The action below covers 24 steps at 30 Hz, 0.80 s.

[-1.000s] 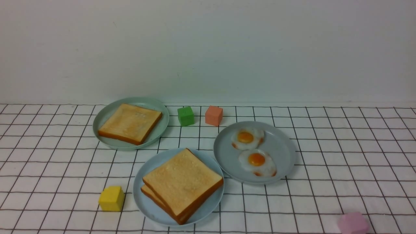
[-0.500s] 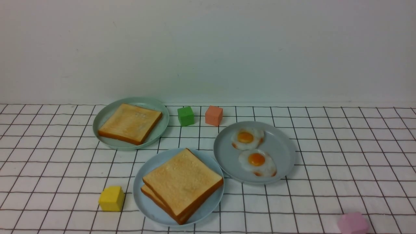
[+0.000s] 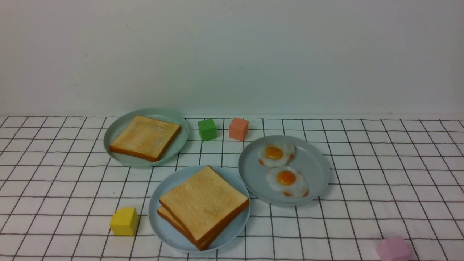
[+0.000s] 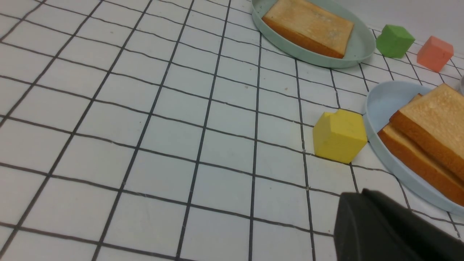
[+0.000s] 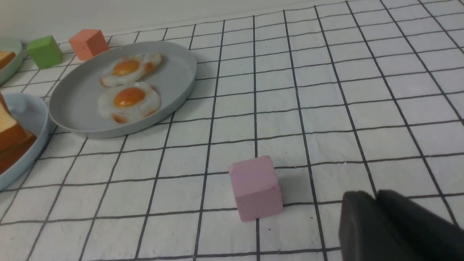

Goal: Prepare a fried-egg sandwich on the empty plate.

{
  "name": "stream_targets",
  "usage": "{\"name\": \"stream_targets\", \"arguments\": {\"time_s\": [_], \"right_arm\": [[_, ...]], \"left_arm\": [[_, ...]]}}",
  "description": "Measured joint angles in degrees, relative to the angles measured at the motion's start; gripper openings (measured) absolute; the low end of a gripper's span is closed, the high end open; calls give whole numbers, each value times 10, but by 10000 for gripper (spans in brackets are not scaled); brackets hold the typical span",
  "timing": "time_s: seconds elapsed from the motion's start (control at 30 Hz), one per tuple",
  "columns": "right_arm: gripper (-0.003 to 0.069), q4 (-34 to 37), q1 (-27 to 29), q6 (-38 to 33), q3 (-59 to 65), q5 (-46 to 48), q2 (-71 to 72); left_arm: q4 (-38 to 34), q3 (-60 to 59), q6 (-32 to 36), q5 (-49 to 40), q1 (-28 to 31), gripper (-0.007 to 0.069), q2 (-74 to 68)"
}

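Two thick golden toast slices [image 3: 203, 203] lie stacked, slightly askew, on the light sky-blue plate [image 3: 168, 185] at the front centre. Whether an egg lies between them is hidden. Two fried eggs [image 3: 287, 180] rest on the grey-blue plate [image 3: 313, 163] to its right. Neither gripper shows in the front view. In the left wrist view my left gripper [image 4: 359, 192] hovers over the cloth near the yellow cube [image 4: 339, 136], jaws pressed together and holding nothing. In the right wrist view my right gripper [image 5: 376, 194] hangs beside the pink cube [image 5: 255, 186], fingertips together with only a thin seam between them, holding nothing.
A pale green plate [image 3: 119, 127] at the back left carries one more toast slice [image 3: 145, 137]. Small cubes stand about the checked cloth: yellow [image 3: 124, 221] left of the sky-blue plate, green [image 3: 207, 129] and orange [image 3: 238, 128] at the back, pink [image 3: 393, 249] front right.
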State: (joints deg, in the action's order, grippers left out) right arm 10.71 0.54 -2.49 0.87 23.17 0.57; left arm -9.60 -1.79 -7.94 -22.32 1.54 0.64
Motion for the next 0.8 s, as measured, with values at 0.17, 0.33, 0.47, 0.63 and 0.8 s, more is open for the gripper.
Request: {"name": "stream_targets", "arguments": {"time_s": [0.17, 0.33, 0.47, 0.63, 0.8], "right_arm": [[85, 0, 0, 0, 0, 0, 0], [92, 0, 0, 0, 0, 0, 0], [94, 0, 0, 0, 0, 0, 0], [97, 0, 0, 0, 0, 0, 0], [101, 0, 0, 0, 0, 0, 0]], "left_arm": [[0, 0, 0, 0, 0, 4, 0], [0, 0, 0, 0, 0, 9, 0], [0, 0, 0, 0, 0, 15, 0], [0, 0, 0, 0, 0, 15, 0], [0, 0, 0, 0, 0, 15, 0]]}}
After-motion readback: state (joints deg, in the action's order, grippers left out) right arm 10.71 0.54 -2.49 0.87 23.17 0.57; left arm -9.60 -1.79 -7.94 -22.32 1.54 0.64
